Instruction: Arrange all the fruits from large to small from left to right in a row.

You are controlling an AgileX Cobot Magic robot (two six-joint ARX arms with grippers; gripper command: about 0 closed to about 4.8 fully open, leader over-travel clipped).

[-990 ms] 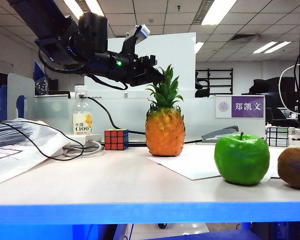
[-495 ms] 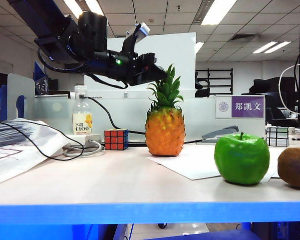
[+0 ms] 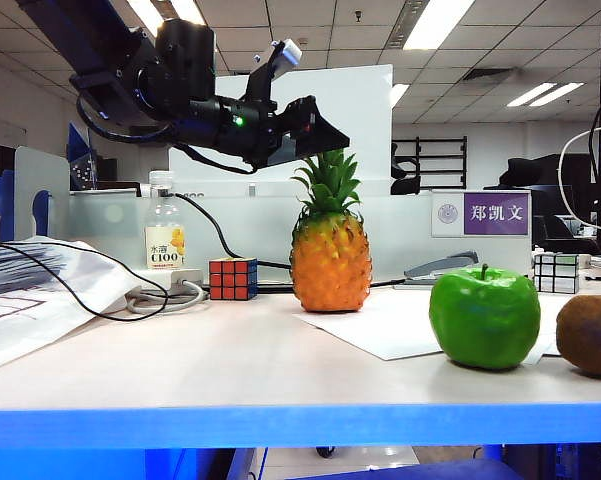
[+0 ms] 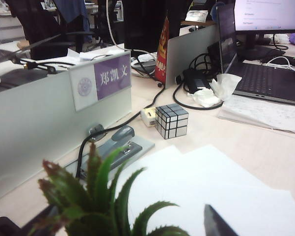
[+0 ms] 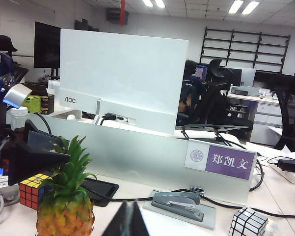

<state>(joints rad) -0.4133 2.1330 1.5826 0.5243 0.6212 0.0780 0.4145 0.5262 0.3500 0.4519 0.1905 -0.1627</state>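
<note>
Fruit stood in a row along a pale table (image 3: 180,360): a pineapple (image 3: 331,262) at the middle, a green apple (image 3: 484,318) to its right, and a brown kiwi (image 3: 591,335) at the far right edge of the exterior view; the pineapple was the largest, orange and knobbly with a spiky green crown; the apple was mid-sized, glossy, with a short dark stem; the kiwi was smallest, dull and fuzzy, partly cut off by the frame; apple and kiwi sat near each other, both well apart from the pineapple; apple and pineapple rested on white paper (image 3: 380,335).

The left gripper (image 3: 320,138) hung just above the pineapple's crown, its black fingers spread apart and clasping nothing; the right gripper (image 5: 126,221) showed only one dark fingertip in its own wrist view, so I could not tell whether it was spread or closed.

Behind the pineapple stood a clear bottle (image 3: 164,232) with a yellow label reading "C100", and beside it a coloured puzzle cube (image 3: 233,279); a purple nameplate (image 3: 495,213) on the grey divider carried white Chinese characters; a silver mirror cube (image 3: 557,271) sat below it; the white monitor (image 5: 122,73) back read "AOC".
</note>
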